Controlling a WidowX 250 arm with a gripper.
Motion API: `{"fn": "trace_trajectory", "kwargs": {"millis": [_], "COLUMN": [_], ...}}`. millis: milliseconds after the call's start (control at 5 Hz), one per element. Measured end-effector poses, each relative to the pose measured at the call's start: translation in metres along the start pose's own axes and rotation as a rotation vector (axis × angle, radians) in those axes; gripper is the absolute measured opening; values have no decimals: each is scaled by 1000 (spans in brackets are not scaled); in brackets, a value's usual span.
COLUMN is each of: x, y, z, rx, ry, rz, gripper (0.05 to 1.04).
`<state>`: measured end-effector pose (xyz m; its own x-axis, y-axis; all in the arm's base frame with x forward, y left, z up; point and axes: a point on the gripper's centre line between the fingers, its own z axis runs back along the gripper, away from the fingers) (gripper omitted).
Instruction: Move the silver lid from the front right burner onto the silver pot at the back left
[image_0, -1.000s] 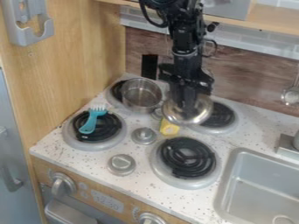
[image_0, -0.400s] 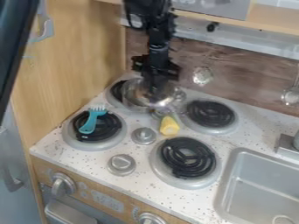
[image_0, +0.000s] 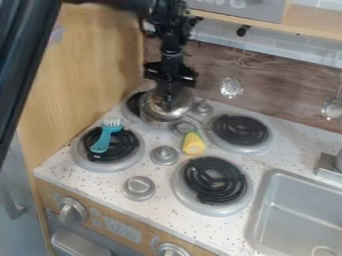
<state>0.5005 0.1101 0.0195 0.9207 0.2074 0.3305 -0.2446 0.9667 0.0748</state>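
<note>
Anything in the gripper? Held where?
A round metal lid, at the pot. The gripper seems to hold it near its middle; the exact grip point is hidden.

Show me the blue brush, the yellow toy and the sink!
Blue brush (image_0: 101, 143), camera view: on its handle.
Yellow toy (image_0: 194, 146), camera view: on its middle.
Sink (image_0: 294, 215), camera view: on its bare bottom.

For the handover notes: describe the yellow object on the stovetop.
On the white speckled stovetop, look between the black coil burners. Beside the round silver knobs lies a toy corn cob, its yellow body and green end setting it apart.
</note>
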Motion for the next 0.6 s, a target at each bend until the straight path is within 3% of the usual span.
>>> {"fn": "trace_trajectory", "kwargs": {"millis": [200,600], "x": [0,9], "y": [11,11], "z": [-20,-27], "rx": [40,50], "ry": [25,35], "rz": [31,43], "gripper": [241,239]}}
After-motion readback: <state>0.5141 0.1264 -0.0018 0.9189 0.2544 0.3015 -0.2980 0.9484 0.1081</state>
